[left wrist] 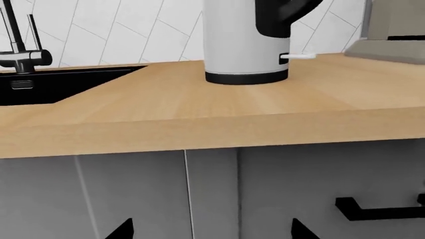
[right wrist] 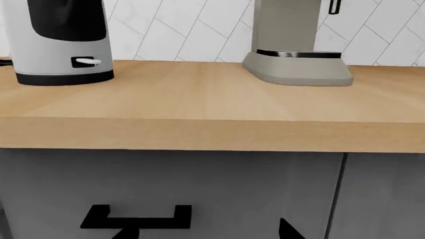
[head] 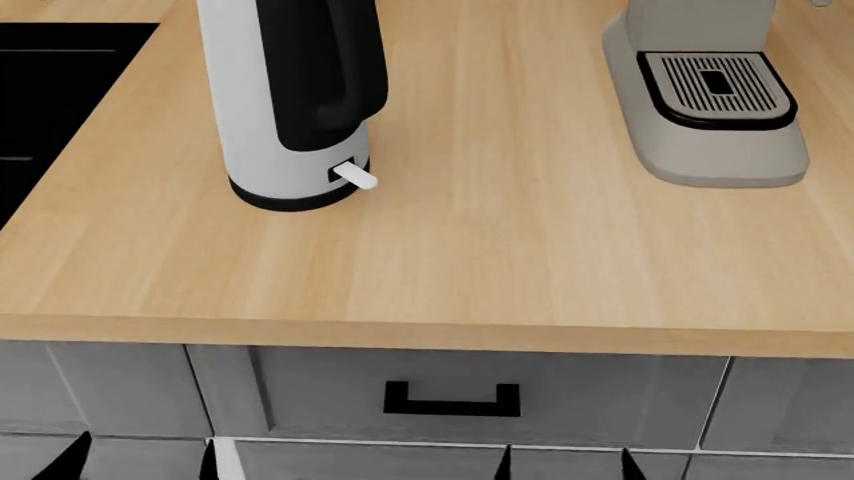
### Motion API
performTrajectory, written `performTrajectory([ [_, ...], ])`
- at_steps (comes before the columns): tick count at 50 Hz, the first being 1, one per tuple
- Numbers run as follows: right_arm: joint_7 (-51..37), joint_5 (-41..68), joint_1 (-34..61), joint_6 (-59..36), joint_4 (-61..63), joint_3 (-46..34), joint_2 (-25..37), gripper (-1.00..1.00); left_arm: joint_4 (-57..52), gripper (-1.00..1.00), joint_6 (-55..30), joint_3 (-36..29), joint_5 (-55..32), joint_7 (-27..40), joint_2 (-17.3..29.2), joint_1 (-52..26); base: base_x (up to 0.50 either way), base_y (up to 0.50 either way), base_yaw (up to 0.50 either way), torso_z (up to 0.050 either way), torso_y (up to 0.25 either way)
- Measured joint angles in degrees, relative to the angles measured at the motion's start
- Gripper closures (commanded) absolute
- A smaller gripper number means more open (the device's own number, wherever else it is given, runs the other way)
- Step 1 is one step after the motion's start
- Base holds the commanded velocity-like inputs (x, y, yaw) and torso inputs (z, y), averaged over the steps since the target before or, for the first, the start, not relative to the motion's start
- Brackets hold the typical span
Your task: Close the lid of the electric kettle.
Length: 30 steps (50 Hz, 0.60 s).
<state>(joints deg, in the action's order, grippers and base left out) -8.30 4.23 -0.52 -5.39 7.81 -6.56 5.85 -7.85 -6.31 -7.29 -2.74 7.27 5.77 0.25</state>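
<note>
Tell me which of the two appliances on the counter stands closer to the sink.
The electric kettle, white with a black handle, stands closer to the sink, which lies just to its left. The grey coffee machine stands far to the right.

The tall white cylindrical electric kettle (head: 247,110) looks smooth, satiny plastic with a glossy black handle (head: 327,70). The pale wooden surface (head: 507,250) shows matt grain. The grey coffee machine (head: 707,100) looks matt plastic.

Bare countertop (head: 507,250) separates electric kettle (head: 287,110) and coffee machine (head: 701,100).
</note>
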Motion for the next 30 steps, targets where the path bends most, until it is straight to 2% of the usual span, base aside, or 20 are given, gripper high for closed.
performTrajectory([
  [11, -1.6, 1.4, -0.7, -12.5, 17.0, 0.0, 1.9, -1.0, -20.3, -1.0, -19.3, 1.0, -4.6, 1.6, 1.0, -1.3, 0.0, 0.0, 0.0, 0.0, 0.0],
  [19, -3.0, 3.2, 1.4, -24.9, 30.7, 0.5, 3.1, -1.0, -35.7, -1.0, -40.1, 4.4, -10.7, 4.8, 1.9, -7.4, 0.0, 0.0, 0.0, 0.0, 0.0],
  [24, -5.1, 5.7, 4.2, -33.0, 38.9, 0.9, 4.1, -1.0, -42.2, -1.0, -49.9, 7.5, -26.9, 17.1, 6.4, -13.6, 0.0, 0.0, 0.0, 0.0, 0.0],
  [30, -18.4, 18.0, 9.3, -35.5, 44.9, -2.8, 13.2, -1.0, -46.6, -1.0, -51.7, 7.3, -45.8, 32.3, 14.6, -19.5, 0.0, 0.0, 0.0, 0.024, 0.0],
])
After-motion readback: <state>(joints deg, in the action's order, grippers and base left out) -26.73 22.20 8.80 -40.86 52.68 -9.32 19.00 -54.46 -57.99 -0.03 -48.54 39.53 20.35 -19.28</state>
